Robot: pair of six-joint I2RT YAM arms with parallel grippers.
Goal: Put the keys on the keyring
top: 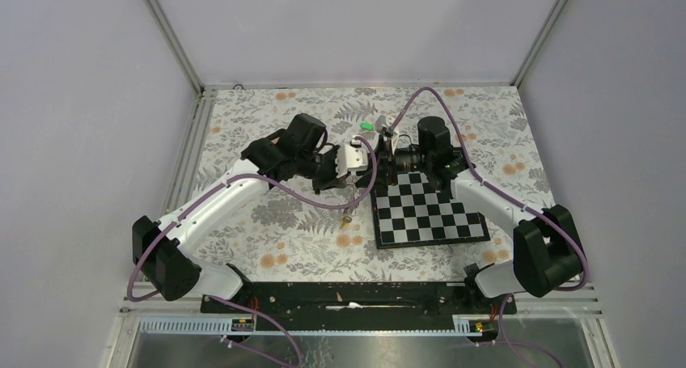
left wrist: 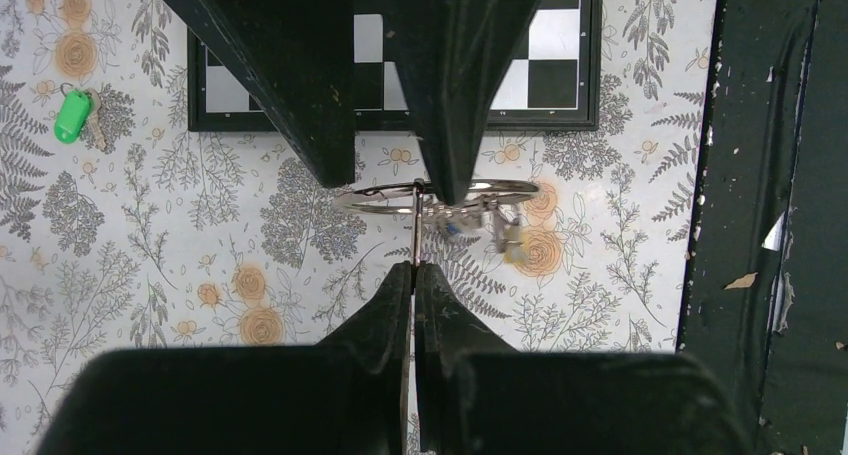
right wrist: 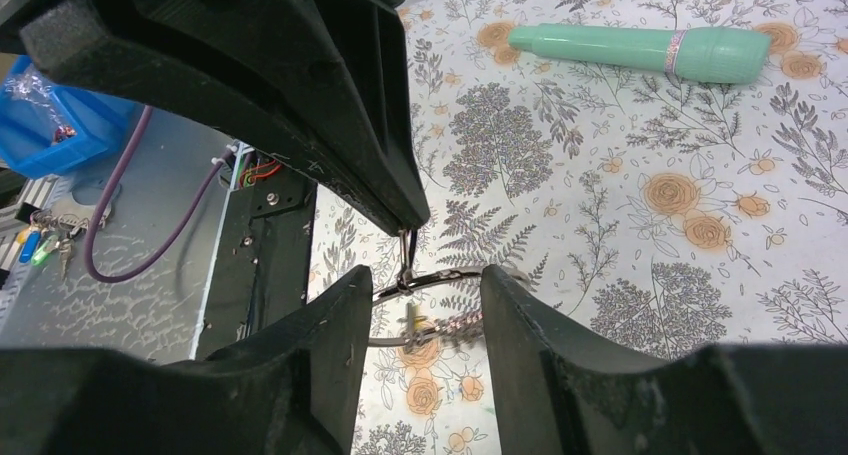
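The keyring [left wrist: 505, 187], a thin silvery ring with small blue and yellow keys dangling from it, hangs level above the floral cloth. My left gripper [left wrist: 414, 267] is shut on a small metal link at the ring's near edge. My right gripper [right wrist: 428, 287] reaches in from the opposite side. It is open, its two fingers standing either side of part of the ring [right wrist: 445, 275] without pinching it. One green-headed key [left wrist: 72, 115] lies on the cloth well to the left in the left wrist view, and it also shows behind the grippers [top: 366, 126].
A black-and-white chessboard [top: 429, 214] lies under and in front of the right arm. A long teal pen-like stick [right wrist: 640, 50] rests on the cloth beyond the grippers. The black rail [left wrist: 770, 215] at the table's near edge is well away from them.
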